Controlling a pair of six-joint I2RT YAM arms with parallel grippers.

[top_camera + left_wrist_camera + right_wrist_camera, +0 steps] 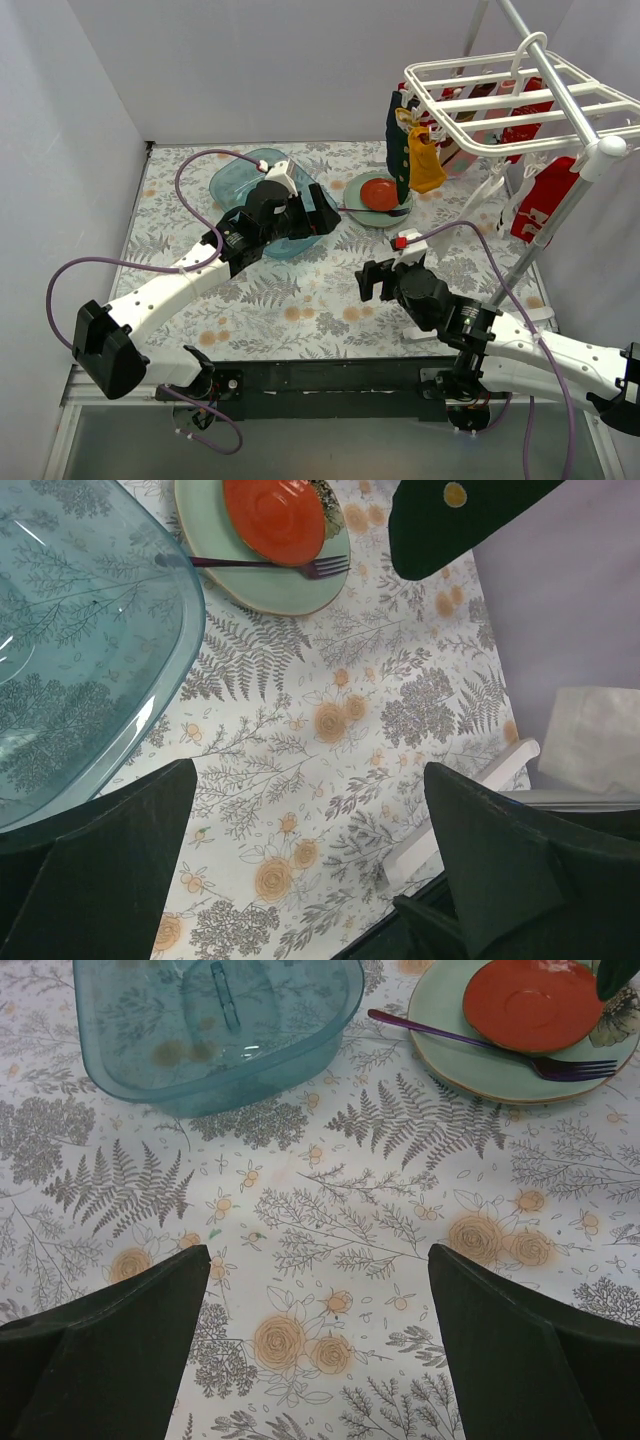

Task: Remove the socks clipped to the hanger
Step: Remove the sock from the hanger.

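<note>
The left gripper (310,780) and right gripper (320,1265) are both hovering with jaws apart, empty, well below the hanger (505,100) holding clipped socks (426,165).

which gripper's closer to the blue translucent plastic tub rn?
Left. The left gripper hangs open above the right half of the blue translucent plastic tub. The right gripper, also open, is clear of it, off to its right, over the floral tablecloth.
</note>
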